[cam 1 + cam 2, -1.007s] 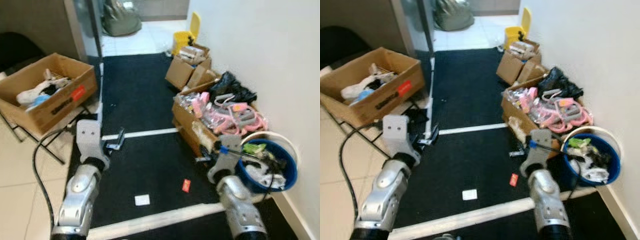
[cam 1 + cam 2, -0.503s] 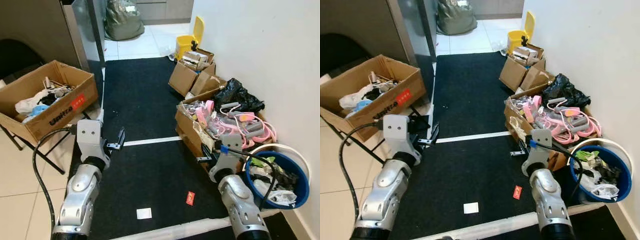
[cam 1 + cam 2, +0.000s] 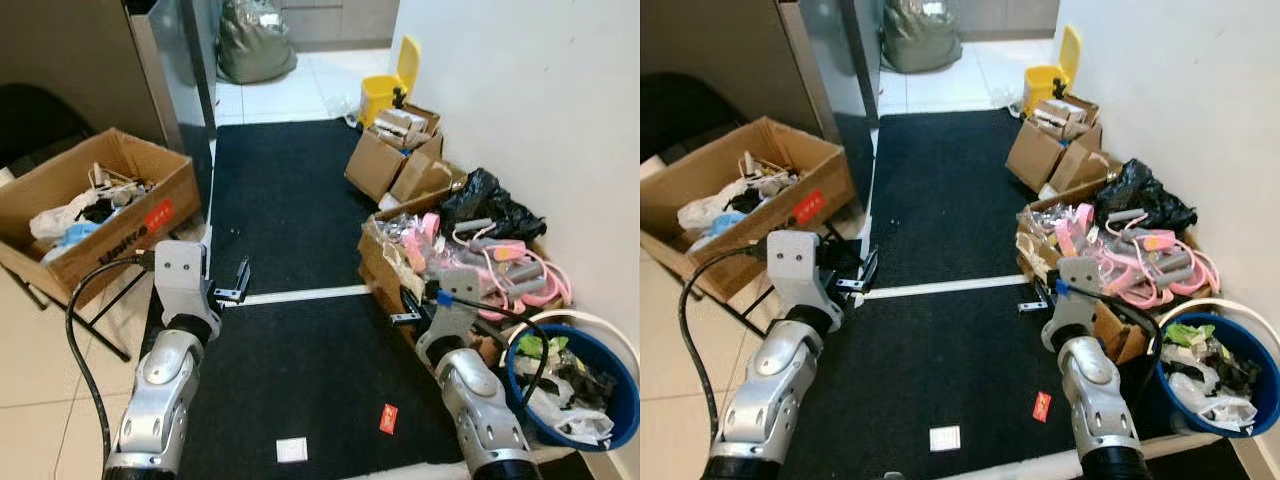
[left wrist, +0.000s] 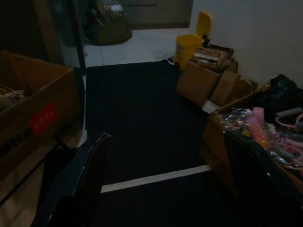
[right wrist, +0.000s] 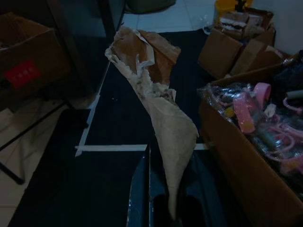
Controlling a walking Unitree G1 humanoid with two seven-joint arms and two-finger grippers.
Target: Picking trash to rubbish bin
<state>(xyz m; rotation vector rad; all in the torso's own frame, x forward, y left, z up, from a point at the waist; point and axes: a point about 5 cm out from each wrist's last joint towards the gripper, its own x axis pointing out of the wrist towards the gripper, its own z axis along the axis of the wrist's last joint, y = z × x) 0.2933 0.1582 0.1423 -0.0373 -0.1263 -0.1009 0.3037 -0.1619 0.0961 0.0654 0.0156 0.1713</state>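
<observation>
Right gripper (image 5: 161, 208): fingers pinched on a torn brown paper scrap (image 5: 158, 99), which stands up from between them; held above the black mat (image 3: 290, 200), beside the pink-filled cardboard box (image 3: 385, 265).
Left gripper (image 4: 165, 179): fingers spread wide, holding nothing, over the mat near the white stripe (image 3: 300, 295).
Rubbish bin (image 3: 575, 385): yellow bin by the wall, lid open, at the far end of the mat.
Floor litter: red scrap (image 3: 387, 418) and white slip (image 3: 291, 450), apparently paper, near the mat's front edge.
</observation>
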